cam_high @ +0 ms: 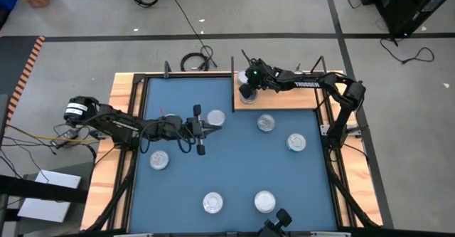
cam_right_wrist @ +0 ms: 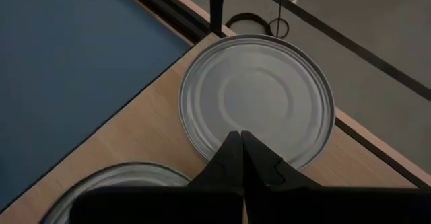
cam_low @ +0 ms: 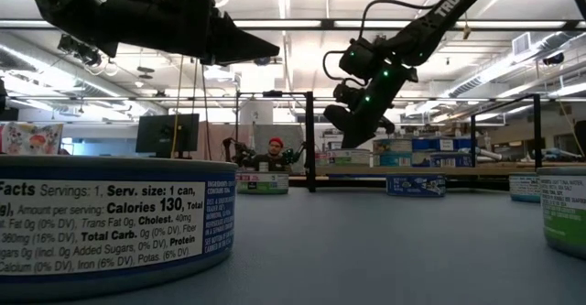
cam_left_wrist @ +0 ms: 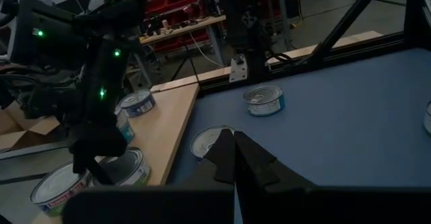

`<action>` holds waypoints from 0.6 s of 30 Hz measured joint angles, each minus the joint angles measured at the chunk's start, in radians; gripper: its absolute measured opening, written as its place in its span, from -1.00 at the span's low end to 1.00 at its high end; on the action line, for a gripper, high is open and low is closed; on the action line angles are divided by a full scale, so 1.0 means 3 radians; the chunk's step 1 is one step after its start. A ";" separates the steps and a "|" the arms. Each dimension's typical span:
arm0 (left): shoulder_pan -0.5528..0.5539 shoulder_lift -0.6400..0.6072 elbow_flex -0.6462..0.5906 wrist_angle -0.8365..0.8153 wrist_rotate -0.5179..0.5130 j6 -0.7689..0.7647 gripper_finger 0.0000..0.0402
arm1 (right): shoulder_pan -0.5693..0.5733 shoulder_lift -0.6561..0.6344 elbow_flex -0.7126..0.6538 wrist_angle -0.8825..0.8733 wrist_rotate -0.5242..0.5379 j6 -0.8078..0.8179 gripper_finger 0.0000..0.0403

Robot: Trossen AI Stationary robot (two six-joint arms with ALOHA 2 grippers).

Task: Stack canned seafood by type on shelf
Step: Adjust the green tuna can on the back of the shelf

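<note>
The wooden shelf [cam_high: 298,100] lies at the blue mat's far right. My right gripper [cam_right_wrist: 242,148] is shut and slants down over a silver-lidded tin [cam_right_wrist: 259,96] at the shelf's left end. A second tin [cam_right_wrist: 121,183] stands beside the first. In the left wrist view, further tins [cam_left_wrist: 138,103] show on the shelf. My left gripper [cam_high: 204,120] is shut and level, held above the mat beside a tin [cam_high: 216,117] without touching it. Several more tins rest on their bases on the mat [cam_high: 266,123] [cam_high: 296,142] [cam_high: 159,160]. My right gripper's shut fingertips [cam_right_wrist: 236,158] stand over the near rim [cam_right_wrist: 215,155] of the tin's lid, slanting down from above. Whether they touch the lid I cannot tell.
Two tins [cam_high: 212,203] [cam_high: 264,201] stand near the mat's front edge, close to the low camera [cam_low: 110,223]. A black frame post [cam_high: 234,73] rises at the shelf's left end. A person [cam_low: 276,149] shows far back in the room.
</note>
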 joint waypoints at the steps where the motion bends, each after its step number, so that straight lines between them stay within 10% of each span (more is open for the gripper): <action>1: 0.0000 0.0000 0.0000 -0.0002 0.0000 -0.0016 -1.00 | 0.0000 -0.0005 0.0001 -0.0030 0.0002 0.0001 -1.00; 18: 0.0000 0.0001 0.0000 -0.0002 0.0001 -0.0046 -0.98 | 0.0006 -0.0018 -0.0003 -0.0101 0.0006 0.0011 -0.99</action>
